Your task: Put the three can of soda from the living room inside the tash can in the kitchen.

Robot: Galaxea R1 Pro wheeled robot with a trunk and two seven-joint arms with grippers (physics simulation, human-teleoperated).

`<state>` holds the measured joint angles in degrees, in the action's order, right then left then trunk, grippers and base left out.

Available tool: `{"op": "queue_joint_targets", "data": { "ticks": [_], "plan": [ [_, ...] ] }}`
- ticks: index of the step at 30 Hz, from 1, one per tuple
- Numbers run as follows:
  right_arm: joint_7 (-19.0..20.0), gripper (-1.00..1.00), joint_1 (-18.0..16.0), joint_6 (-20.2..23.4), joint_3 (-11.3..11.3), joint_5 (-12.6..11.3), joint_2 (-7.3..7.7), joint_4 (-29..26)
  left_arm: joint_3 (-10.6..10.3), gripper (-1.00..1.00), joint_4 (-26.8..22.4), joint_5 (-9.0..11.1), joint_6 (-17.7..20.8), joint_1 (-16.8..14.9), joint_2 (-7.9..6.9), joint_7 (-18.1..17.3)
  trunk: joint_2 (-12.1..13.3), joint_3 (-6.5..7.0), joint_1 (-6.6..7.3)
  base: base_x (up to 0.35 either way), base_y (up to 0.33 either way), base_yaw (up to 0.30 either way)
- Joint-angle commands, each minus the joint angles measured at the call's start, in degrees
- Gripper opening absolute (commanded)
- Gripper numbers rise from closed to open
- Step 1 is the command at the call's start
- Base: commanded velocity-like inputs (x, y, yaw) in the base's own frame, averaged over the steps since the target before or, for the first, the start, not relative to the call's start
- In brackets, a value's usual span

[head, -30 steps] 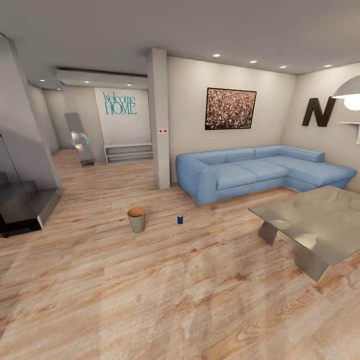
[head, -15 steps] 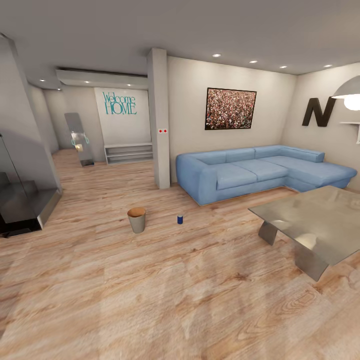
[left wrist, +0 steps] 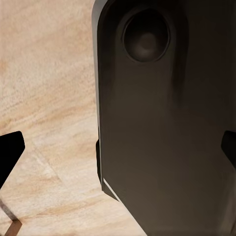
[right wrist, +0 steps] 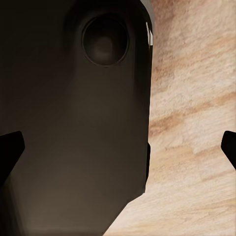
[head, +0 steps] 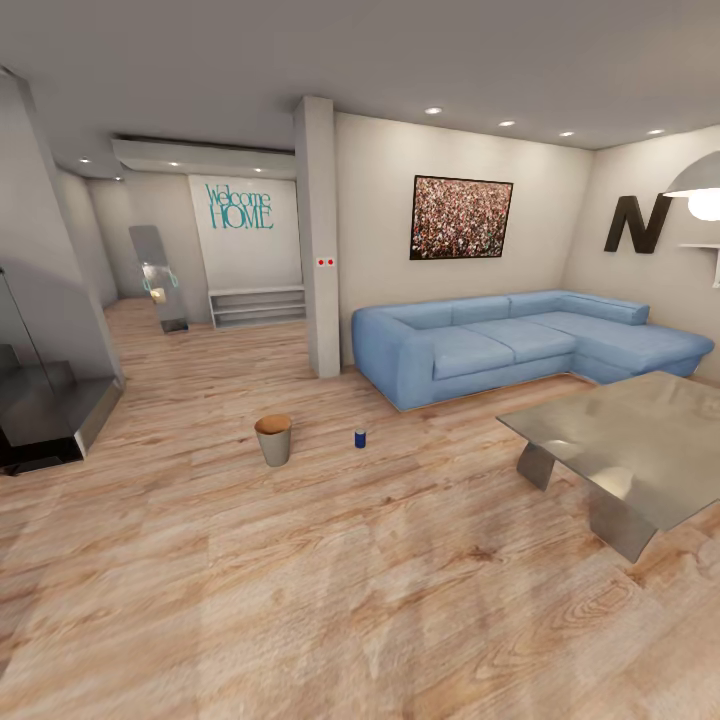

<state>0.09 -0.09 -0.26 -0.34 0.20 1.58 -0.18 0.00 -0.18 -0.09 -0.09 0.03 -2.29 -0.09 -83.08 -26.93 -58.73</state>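
In the head view, a dark blue can of soda (head: 360, 438) stands upright on the pale wood floor of the living room. A short way to its left stands the tash can (head: 273, 439), grey outside with a tan-brown rim and inside. Both are a few steps ahead of me. In the left wrist view, my left gripper (left wrist: 118, 152) is open, its dark fingertips (left wrist: 11, 150) far apart over the floor with nothing between them. My right gripper (right wrist: 118, 150) is open the same way in the right wrist view, with a fingertip (right wrist: 10, 147) at each side edge.
A light blue corner sofa (head: 520, 345) lines the far wall under a black N (head: 636, 224). A grey low table (head: 630, 445) stands at the right. A white pillar (head: 318, 240) rises behind the bin, and a dark glass unit (head: 45, 405) sits at the left. Each wrist view shows a dark robot body part (left wrist: 162, 123).
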Motion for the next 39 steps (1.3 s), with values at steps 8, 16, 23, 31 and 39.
{"op": "queue_joint_targets", "data": {
  "ticks": [8, 16, 23, 31, 39],
  "plan": [
    [0.0, 1.00, 0.0, 0.0, 0.0, 0.0, 0.00, 0.0, 0.0, 1.00, 0.0, 0.0, 0.0, 0.0, 0.00, 0.0, 0.0, 0.00, 0.00, 0.000, 0.000, 0.000],
    [0.0, 1.00, 0.0, 0.0, 0.0, 0.0, 0.00, 0.0, 0.0, 1.00, 0.0, 0.0, 0.0, 0.0, 0.00, 0.0, 0.0, 0.00, 0.00, 0.000, 0.000, 0.000],
    [0.0, 1.00, 0.0, 0.0, 0.0, 0.0, 0.00, 0.0, 0.0, 1.00, 0.0, 0.0, 0.0, 0.0, 0.00, 0.0, 0.0, 0.00, 0.00, 0.000, 0.000, 0.000],
    [0.0, 1.00, 0.0, 0.0, 0.0, 0.0, 0.00, 0.0, 0.0, 1.00, 0.0, 0.0, 0.0, 0.0, 0.00, 0.0, 0.0, 0.00, 0.00, 0.000, 0.000, 0.000],
    [0.0, 1.00, 0.0, 0.0, 0.0, 0.0, 0.00, 0.0, 0.0, 1.00, 0.0, 0.0, 0.0, 0.0, 0.00, 0.0, 0.0, 0.00, 0.00, 0.000, 0.000, 0.000]
  ]
}}
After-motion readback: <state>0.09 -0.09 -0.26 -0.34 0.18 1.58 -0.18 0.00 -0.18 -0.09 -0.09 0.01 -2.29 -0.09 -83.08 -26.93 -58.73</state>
